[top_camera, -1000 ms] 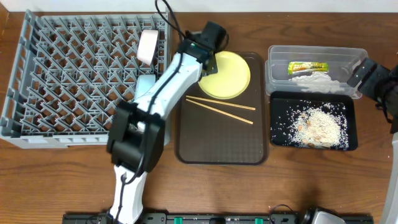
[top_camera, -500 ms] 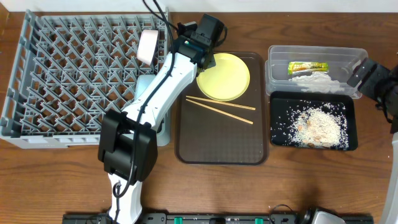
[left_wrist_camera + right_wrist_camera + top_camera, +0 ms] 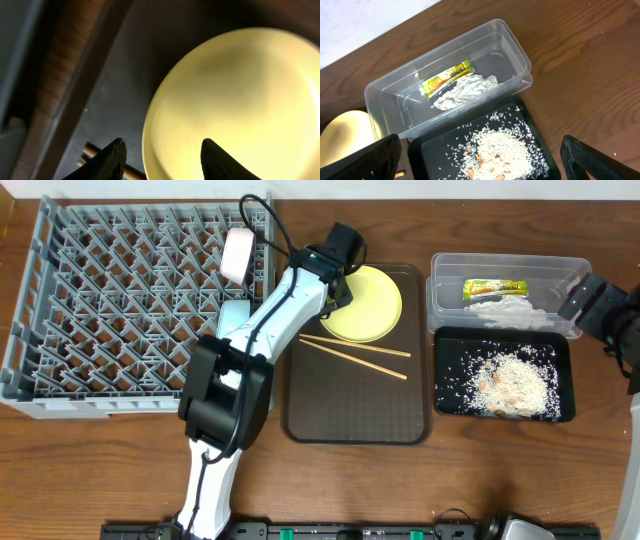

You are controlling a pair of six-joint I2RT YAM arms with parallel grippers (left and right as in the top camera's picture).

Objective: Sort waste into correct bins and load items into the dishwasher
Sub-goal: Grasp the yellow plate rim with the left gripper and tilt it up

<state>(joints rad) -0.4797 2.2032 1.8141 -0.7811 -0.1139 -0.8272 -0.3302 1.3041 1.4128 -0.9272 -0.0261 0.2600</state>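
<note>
The round yellow plate (image 3: 368, 304) lies at the far end of the brown serving tray (image 3: 355, 415), with two wooden chopsticks (image 3: 355, 355) just in front of it. My left gripper (image 3: 337, 280) is open over the plate's left rim. In the left wrist view the fingers (image 3: 162, 155) straddle the plate's edge (image 3: 235, 100), with the chopsticks (image 3: 90, 152) beside the left finger. My right gripper (image 3: 585, 298) is open and empty (image 3: 480, 160) above the bins. The clear tub (image 3: 445, 295) holds the wrapper (image 3: 495, 287) and the tissue (image 3: 510, 307). The black tray (image 3: 450, 370) holds the rice scraps (image 3: 515, 383).
The grey dish rack (image 3: 110, 310) fills the left side. A white cup (image 3: 237, 255) stands in it near its right edge, and a pale blue bowl (image 3: 232, 315) is partly hidden by my left arm. The wood table continues in front.
My left gripper came down and opened partway over the plate's left rim. The right arm has not moved.
</note>
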